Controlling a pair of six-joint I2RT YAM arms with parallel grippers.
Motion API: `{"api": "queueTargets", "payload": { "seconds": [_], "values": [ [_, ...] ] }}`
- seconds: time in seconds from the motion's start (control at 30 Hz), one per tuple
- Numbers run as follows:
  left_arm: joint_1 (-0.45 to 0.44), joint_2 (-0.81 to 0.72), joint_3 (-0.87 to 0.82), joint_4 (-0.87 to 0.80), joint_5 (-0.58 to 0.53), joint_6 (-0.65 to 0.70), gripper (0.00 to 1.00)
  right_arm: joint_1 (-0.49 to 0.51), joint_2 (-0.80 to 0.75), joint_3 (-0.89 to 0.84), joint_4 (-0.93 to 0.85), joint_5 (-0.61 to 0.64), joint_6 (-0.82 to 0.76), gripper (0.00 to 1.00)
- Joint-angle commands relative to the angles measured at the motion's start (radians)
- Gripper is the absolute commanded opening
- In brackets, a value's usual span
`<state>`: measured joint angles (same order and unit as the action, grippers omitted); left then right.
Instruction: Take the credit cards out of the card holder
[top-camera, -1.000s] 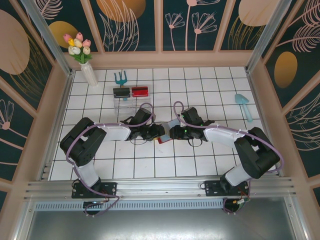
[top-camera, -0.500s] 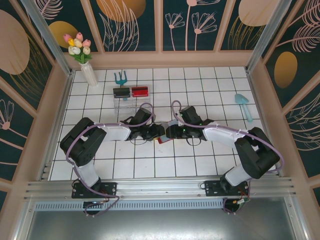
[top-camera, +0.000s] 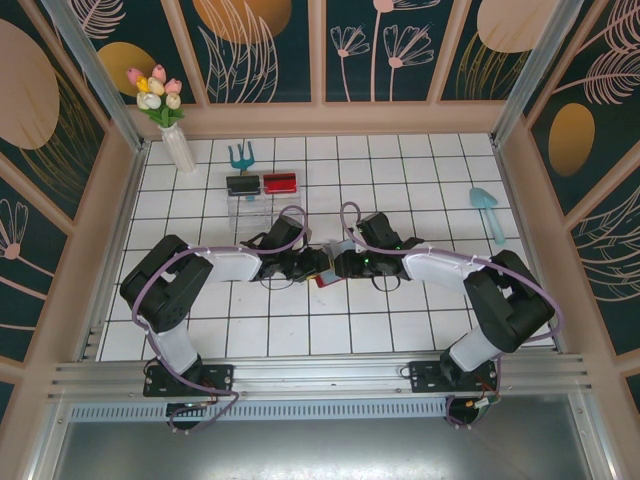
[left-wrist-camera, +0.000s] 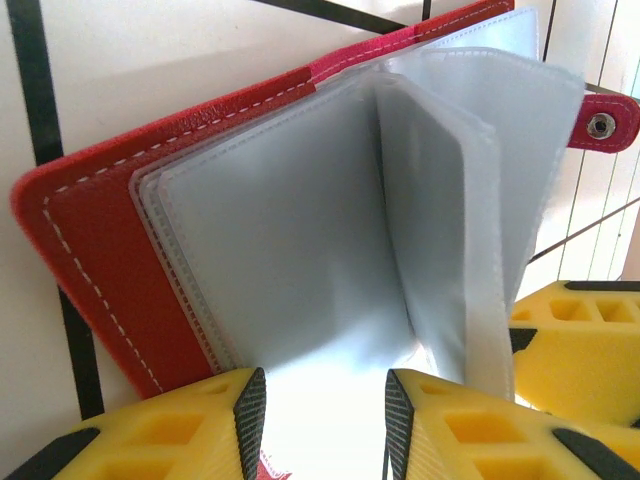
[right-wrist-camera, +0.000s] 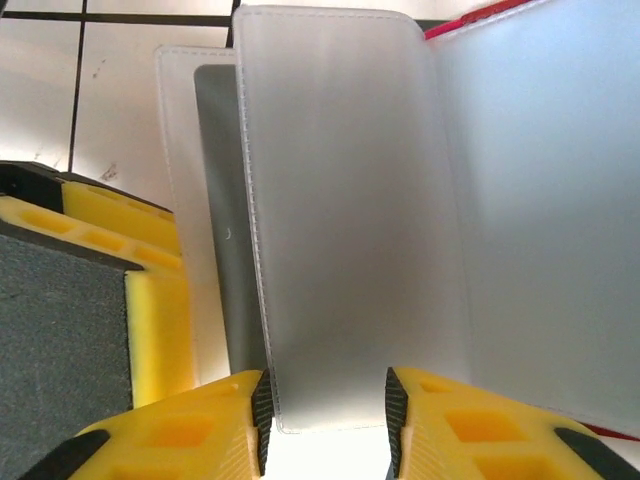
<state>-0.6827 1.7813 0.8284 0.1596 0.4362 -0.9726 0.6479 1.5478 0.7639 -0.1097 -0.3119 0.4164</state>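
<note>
Over the table (top-camera: 430, 200), the right arm (top-camera: 440, 268) has edged toward nine o'clock, meeting the left arm (top-camera: 225, 265). At table centre the card holder (left-wrist-camera: 95, 260) lies open. Left jaws and right jaws each straddle a clear sleeve (right-wrist-camera: 340, 200); whether pinching, I cannot tell.

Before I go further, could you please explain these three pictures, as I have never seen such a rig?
The left arm and right arm are robots bolted at the near edge of a tiled table; the overhead picture looks down on them. The other two come from cameras on their wrists, yellow fingers at the bottom. A red card holder is open between them, its clear pockets between the fingers of the left gripper and right gripper; whether they clamp is unclear. A vase stands behind.
</note>
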Motion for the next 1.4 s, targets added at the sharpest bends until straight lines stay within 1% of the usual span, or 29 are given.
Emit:
{"api": "queueTargets", "payload": {
  "seconds": [0.0,0.13,0.27,0.43,0.53,0.67,0.77,0.87,0.93,1.0,1.07,1.2,1.3,1.37],
  "values": [
    [0.002,0.003,0.008,-0.04,-0.013,0.005,0.4,0.006,-0.009,0.027,-0.016,0.053,-0.008,0.34],
    [0.003,0.0,0.006,-0.042,-0.014,0.006,0.4,0.006,0.007,0.042,-0.04,0.104,-0.003,0.33],
    [0.003,-0.023,0.005,-0.075,-0.032,0.02,0.4,0.004,0.006,0.054,-0.072,0.205,0.015,0.33],
    [0.016,-0.104,-0.001,-0.15,-0.066,0.041,0.4,-0.006,-0.015,0.074,-0.124,0.352,0.058,0.34],
    [0.027,-0.164,-0.01,-0.219,-0.094,0.06,0.41,-0.027,-0.018,0.077,-0.154,0.393,0.076,0.34],
    [0.041,-0.25,-0.024,-0.301,-0.129,0.08,0.41,-0.044,-0.046,0.072,-0.139,0.34,0.058,0.34],
    [0.044,-0.277,-0.022,-0.306,-0.136,0.079,0.41,-0.042,-0.08,0.071,-0.086,0.214,0.018,0.34],
    [0.044,-0.23,-0.009,-0.253,-0.092,0.063,0.38,-0.041,-0.06,0.098,-0.056,0.072,-0.009,0.33],
    [0.044,-0.199,-0.012,-0.19,-0.067,0.043,0.28,-0.042,-0.015,0.12,-0.052,-0.006,-0.013,0.25],
    [0.042,-0.164,-0.005,-0.143,-0.049,0.031,0.25,-0.046,0.036,0.139,-0.048,-0.073,-0.014,0.23],
    [0.042,-0.133,0.004,-0.101,-0.03,0.019,0.16,-0.052,0.074,0.149,-0.036,-0.122,-0.013,0.18],
    [0.031,-0.074,0.021,-0.038,-0.007,-0.003,0.15,-0.078,0.118,0.154,-0.011,-0.189,-0.007,0.17],
    [0.021,-0.022,0.031,-0.036,-0.005,-0.007,0.15,-0.095,0.139,0.141,0.01,-0.237,-0.005,0.18],
    [0.019,-0.002,0.034,-0.052,-0.008,-0.006,0.16,-0.137,0.155,0.135,0.028,-0.28,-0.005,0.19]
  ]
}}
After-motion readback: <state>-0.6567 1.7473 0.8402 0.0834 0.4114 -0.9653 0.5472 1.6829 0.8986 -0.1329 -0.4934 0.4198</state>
